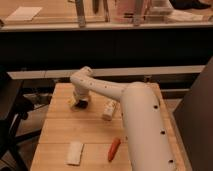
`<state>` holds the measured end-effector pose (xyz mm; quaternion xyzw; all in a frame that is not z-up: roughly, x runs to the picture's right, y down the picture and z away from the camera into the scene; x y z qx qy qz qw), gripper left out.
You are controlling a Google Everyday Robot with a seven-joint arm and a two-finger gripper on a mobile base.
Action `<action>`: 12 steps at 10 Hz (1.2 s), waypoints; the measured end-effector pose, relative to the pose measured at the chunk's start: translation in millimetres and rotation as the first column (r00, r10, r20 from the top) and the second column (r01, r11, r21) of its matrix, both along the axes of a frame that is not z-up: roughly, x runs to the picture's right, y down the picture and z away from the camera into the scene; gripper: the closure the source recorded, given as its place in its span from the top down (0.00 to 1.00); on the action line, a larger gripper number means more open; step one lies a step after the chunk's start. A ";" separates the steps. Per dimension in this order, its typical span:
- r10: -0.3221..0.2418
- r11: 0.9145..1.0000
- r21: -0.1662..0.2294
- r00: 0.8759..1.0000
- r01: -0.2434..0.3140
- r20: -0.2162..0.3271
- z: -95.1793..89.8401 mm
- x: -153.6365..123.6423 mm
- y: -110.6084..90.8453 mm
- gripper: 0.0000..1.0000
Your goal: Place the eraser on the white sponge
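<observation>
Above the wooden table, far left, the pincer hangs open.

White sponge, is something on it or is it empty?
Empty: the white sponge lies flat with nothing on top. The gripper hangs over the table's back corner, apart from it.

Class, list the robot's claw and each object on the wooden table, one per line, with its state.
claw: open, low over the table's far left.
eraser: lying on the table, not gripped.
white sponge: flat, nothing on it.
orange carrot: lying flat, apart from the white sponge.
</observation>
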<state>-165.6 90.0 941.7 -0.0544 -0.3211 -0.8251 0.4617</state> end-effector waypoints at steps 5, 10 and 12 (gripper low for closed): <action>-0.011 1.000 -0.007 1.000 0.011 -0.004 1.9 -1.1 4.6 0.80; -0.019 1.000 -0.015 1.000 0.019 -0.008 3.0 -2.6 8.0 0.80; -0.018 1.000 -0.018 1.000 0.018 -0.012 3.9 -1.5 8.6 0.80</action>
